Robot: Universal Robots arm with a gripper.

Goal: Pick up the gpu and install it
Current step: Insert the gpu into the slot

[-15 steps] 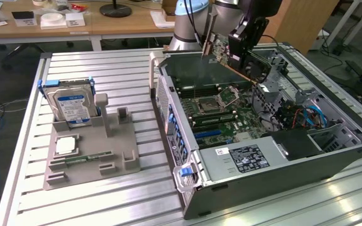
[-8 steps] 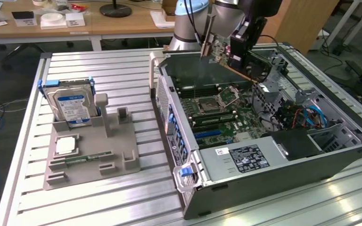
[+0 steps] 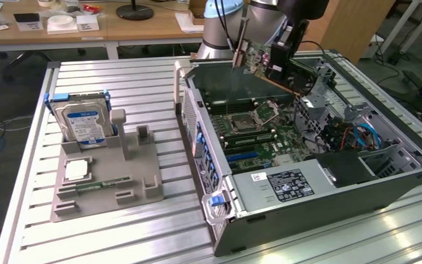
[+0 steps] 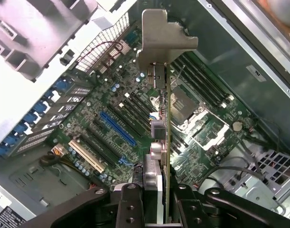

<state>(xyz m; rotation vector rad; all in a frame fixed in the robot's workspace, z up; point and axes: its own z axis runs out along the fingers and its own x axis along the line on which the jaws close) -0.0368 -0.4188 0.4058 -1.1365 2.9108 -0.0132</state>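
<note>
The gpu [image 3: 261,59] hangs in the air above the open computer case [image 3: 387,187], tilted, with its component side towards the camera in the exterior view. My gripper [image 3: 287,50] is shut on the card's upper edge. In the wrist view the gpu [image 4: 166,118] appears edge-on, with its silver end bracket [image 4: 164,33] at the far end. My gripper [image 4: 161,211] clamps it from both sides. Below the card lies the motherboard [image 4: 111,95] with its long blue slot [image 4: 117,127]. The card is well clear of the board and touches no slot.
A grey fixture [image 3: 141,181] on the slatted table at the exterior view's left holds a silver hard drive [image 3: 85,125] upright and a green memory stick [image 3: 105,185] lying flat. Inside the case are the power supply [image 3: 292,186], the processor socket [image 3: 244,120] and blue cables [image 3: 365,135].
</note>
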